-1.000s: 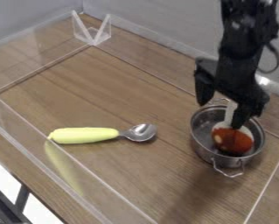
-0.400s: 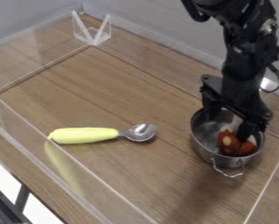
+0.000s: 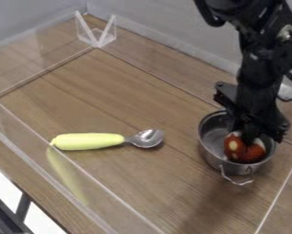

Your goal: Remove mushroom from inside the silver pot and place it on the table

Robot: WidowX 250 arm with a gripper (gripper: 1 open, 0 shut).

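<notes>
Brown plank table (image 3: pixel 124 110), clear plastic walls (image 3: pixel 75 178) — tool (image 3: pixel 243 137) in silver pot (image 3: pixel 213 144) at mushroom (image 3: pixel 243 148), grip unclear.

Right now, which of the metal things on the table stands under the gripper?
The silver pot, with wire loop handles; the metal spoon lies away, yellow-handled.

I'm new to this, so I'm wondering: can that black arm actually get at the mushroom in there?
Probably yes: the pot has no lid, and the end effector already reaches down inside, right at the mushroom. The pot's wall might limit sideways movement.
</notes>
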